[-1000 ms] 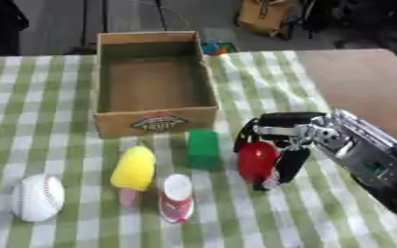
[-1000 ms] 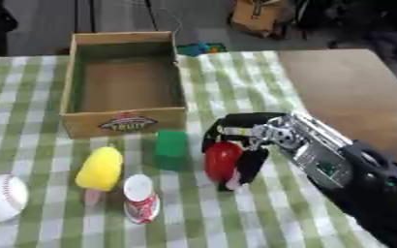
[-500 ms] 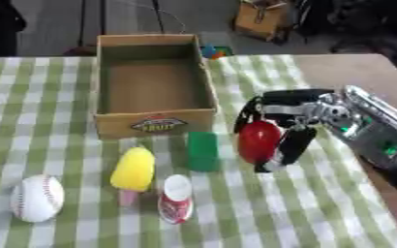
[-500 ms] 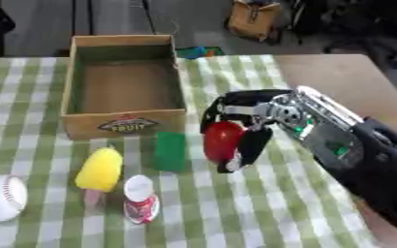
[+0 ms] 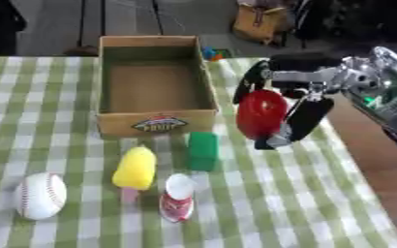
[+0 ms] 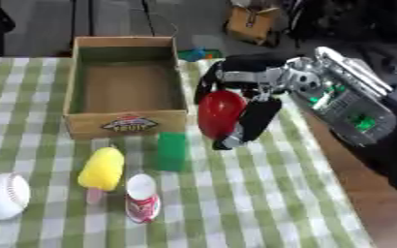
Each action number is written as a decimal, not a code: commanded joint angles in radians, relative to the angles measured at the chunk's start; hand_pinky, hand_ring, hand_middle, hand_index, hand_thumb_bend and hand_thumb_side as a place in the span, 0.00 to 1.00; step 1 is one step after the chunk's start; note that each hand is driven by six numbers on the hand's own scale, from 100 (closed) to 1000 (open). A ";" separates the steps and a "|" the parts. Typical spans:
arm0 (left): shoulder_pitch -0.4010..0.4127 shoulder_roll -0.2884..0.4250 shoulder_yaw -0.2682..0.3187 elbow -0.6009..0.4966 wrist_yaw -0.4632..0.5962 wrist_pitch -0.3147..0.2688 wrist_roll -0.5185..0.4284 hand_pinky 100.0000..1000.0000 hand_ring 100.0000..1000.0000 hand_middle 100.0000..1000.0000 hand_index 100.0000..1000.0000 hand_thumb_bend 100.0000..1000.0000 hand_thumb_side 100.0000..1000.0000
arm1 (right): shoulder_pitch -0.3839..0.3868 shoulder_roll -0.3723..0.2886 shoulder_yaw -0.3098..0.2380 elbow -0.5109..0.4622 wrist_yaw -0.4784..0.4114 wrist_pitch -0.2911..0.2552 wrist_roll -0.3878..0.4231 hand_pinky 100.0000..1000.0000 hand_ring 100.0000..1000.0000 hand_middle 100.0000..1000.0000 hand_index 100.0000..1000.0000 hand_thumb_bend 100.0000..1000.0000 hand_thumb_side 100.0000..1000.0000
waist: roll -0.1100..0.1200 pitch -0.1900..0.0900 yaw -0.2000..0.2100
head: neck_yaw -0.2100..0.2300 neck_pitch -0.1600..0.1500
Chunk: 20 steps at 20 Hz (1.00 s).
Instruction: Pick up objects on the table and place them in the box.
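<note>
My right hand (image 5: 297, 115) is shut on a red rounded object (image 5: 260, 114) and holds it in the air just right of the cardboard box (image 5: 158, 120). The box is open-topped with nothing showing inside, and has a label on its near wall. On the green checked cloth in front of the box lie a green block (image 5: 203, 150), a yellow ice-lolly shape (image 5: 135, 169), a small red-and-white can (image 5: 178, 197) and a white baseball (image 5: 39, 194). My left hand shows in neither view.
The bare brown tabletop (image 5: 371, 155) runs along the right side beyond the cloth. A small blue and orange thing (image 5: 210, 52) lies behind the box's far right corner. Bags and chair legs stand on the floor past the table.
My right hand has lifted the red object off the cloth and carried it up and toward the box's right wall. The other objects have stayed in place.
</note>
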<state>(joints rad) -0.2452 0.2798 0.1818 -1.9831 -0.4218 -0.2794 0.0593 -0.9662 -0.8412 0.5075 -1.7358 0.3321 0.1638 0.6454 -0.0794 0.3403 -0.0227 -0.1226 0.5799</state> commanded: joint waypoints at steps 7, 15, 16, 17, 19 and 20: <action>-0.003 0.023 -0.012 -0.017 0.008 -0.004 -0.019 0.74 0.60 0.55 0.64 0.00 0.92 | -0.174 0.066 -0.031 0.112 0.034 0.003 -0.014 0.00 0.41 0.42 0.48 0.09 0.15 | -0.003 -0.032 0.023 | -0.019 0.007; -0.017 0.025 -0.029 -0.017 0.024 -0.013 -0.041 0.74 0.60 0.55 0.64 0.00 0.92 | -0.312 0.225 -0.072 0.409 0.141 -0.039 -0.036 0.00 0.41 0.41 0.47 0.03 0.22 | -0.007 -0.029 0.066 | -0.060 0.017; -0.020 0.025 -0.031 -0.017 0.026 -0.014 -0.044 0.74 0.60 0.55 0.64 0.00 0.92 | -0.326 0.245 -0.083 0.448 0.154 -0.046 -0.042 0.00 0.41 0.41 0.47 0.11 0.16 | -0.009 -0.027 0.072 | -0.066 0.016; -0.023 0.025 -0.034 -0.017 0.028 -0.015 -0.047 0.74 0.60 0.55 0.64 0.00 0.92 | -0.337 0.262 -0.094 0.483 0.167 -0.055 -0.047 0.00 0.40 0.41 0.47 0.11 0.16 | -0.011 -0.026 0.078 | -0.071 0.015; -0.029 0.026 -0.039 -0.017 0.032 -0.018 -0.055 0.74 0.60 0.55 0.64 0.00 0.91 | -0.361 0.303 -0.121 0.559 0.198 -0.068 -0.061 0.00 0.40 0.41 0.46 0.11 0.16 | -0.014 -0.022 0.093 | -0.083 0.008; -0.032 0.026 -0.041 -0.017 0.035 -0.020 -0.058 0.74 0.60 0.55 0.64 0.00 0.91 | -0.373 0.324 -0.135 0.598 0.216 -0.074 -0.069 0.00 0.40 0.41 0.46 0.11 0.16 | -0.015 -0.019 0.101 | -0.089 0.004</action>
<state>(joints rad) -0.2648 0.2809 0.1446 -1.9831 -0.3941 -0.2973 0.0074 -1.3117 -0.5244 0.4034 -1.1776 0.5232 0.0997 0.5849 -0.1001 0.3385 0.0808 -0.2019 0.5886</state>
